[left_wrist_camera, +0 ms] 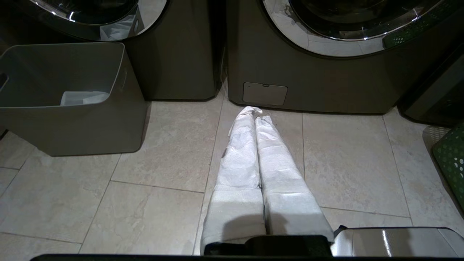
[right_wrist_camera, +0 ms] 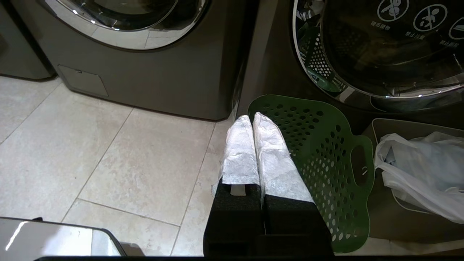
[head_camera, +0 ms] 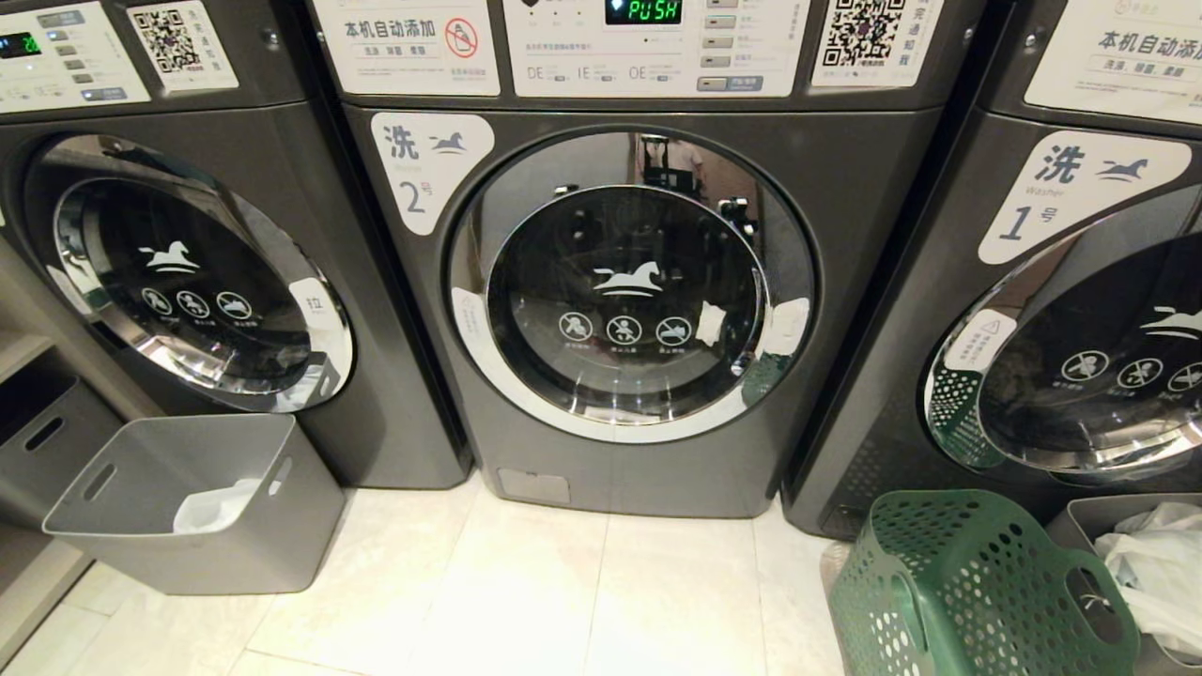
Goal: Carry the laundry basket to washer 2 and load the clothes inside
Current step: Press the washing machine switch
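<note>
Laundry basket: dark green, on pale floor tiles right of washer 2, whose door is shut; likely set down for loading. No clothes visible.

Left wrist view: left gripper, fingers together, empty, over tile; grey bin nearby.

Right wrist view: right gripper, fingers together, empty, at the basket's rim.

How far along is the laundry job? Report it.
Done: the laundry basket stands on the floor near washer 2. In hand: nothing; left gripper and right gripper are shut, empty. Left: unclear; washer 2's door is shut, no clothes visible.
</note>
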Tool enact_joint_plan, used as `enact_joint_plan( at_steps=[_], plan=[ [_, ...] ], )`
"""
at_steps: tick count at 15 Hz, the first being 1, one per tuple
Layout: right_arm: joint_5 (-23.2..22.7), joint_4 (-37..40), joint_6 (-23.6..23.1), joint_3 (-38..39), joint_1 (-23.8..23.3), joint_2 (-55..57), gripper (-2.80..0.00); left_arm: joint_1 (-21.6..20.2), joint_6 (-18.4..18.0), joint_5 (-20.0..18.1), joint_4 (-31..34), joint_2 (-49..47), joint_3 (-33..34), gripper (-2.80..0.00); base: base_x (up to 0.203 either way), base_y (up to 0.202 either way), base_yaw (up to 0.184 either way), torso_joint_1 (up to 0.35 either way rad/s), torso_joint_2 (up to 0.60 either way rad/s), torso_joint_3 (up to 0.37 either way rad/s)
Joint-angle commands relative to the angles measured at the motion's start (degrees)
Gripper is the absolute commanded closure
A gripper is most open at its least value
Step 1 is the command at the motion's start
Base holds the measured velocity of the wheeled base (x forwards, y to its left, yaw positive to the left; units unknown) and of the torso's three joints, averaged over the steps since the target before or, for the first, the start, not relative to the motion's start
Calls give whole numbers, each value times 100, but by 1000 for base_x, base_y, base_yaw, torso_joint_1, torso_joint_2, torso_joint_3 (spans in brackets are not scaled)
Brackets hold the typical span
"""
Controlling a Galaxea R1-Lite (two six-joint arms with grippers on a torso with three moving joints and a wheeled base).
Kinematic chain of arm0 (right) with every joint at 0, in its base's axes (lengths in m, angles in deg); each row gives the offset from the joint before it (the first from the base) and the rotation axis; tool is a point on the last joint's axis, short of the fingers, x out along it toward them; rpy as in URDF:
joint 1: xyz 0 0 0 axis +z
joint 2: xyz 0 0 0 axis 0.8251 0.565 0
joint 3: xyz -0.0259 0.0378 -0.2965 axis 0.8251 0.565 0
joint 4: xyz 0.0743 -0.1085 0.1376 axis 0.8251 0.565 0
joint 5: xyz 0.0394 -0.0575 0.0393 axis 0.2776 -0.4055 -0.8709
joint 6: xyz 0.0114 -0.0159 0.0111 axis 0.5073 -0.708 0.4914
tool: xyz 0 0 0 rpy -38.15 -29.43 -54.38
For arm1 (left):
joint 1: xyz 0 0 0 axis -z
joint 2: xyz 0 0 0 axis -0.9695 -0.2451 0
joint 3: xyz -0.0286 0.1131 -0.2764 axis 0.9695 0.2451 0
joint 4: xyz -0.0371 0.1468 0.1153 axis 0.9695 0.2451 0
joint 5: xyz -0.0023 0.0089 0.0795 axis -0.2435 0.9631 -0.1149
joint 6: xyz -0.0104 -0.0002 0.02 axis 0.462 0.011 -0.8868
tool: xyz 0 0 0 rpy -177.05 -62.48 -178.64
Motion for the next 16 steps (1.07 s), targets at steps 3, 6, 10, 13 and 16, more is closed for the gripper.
enact_joint_plan(
  at_steps=[3, 6, 10, 13, 16],
  plan=[
    [22, -12, 10, 7, 4, -32, 0, -2, -188, -39, 9, 42, 1, 0, 0, 0, 0, 0, 0, 0],
    [19, -45, 5, 14, 4, -41, 0, -2, -285, -92, 1, 42, -8, 0, 0, 0, 0, 0, 0, 0],
    [29, -212, 30, 74, 4, -41, 0, -2, -294, -101, 9, 42, -8, 0, 185, 0, 0, 4, 3, 2],
    [29, -212, 31, 76, 4, -40, 0, -2, -276, -92, 0, 42, 1, 0, 195, 0, -2, 3, 3, 2],
    [29, -226, 30, 85, 4, -41, 0, -2, -259, -83, 0, 42, 1, 0, 175, 0, -2, 3, 3, 2]
  ],
)
